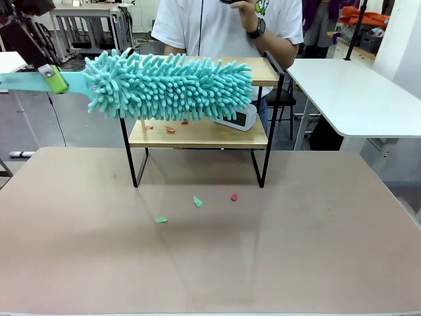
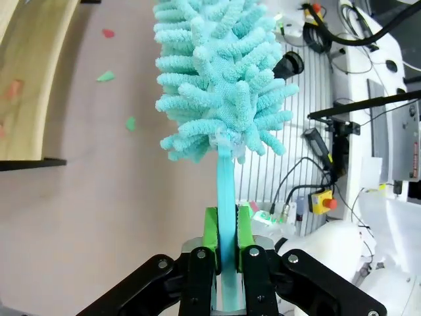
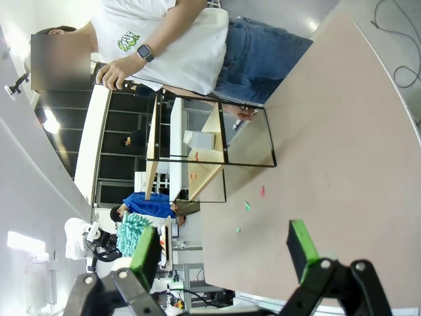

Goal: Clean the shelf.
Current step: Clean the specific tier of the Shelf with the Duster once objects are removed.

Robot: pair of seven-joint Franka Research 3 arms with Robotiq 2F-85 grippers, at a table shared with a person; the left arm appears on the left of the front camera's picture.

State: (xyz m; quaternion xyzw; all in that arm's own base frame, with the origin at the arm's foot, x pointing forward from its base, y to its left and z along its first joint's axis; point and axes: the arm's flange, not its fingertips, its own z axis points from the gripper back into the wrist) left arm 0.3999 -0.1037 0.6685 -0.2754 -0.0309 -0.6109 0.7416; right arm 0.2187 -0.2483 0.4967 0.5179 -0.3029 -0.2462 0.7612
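Brown table (image 1: 210, 263): shelf (image 1: 197, 135) right of left gripper (image 2: 227, 225) clamping duster (image 1: 171, 85).

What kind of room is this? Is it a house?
Probably a robot lab, not a house: a white worktable, loose cables, and a yellow box with a red stop button.

black jointed fingers (image 2: 200, 273) with silver screws (image 2: 288, 259), each tipped by a bright green pad (image 2: 210, 230).

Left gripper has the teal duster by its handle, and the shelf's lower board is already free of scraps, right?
No. The front view shows reddish scraps on the lower board of the shelf. The left gripper does hold the teal duster by its handle.
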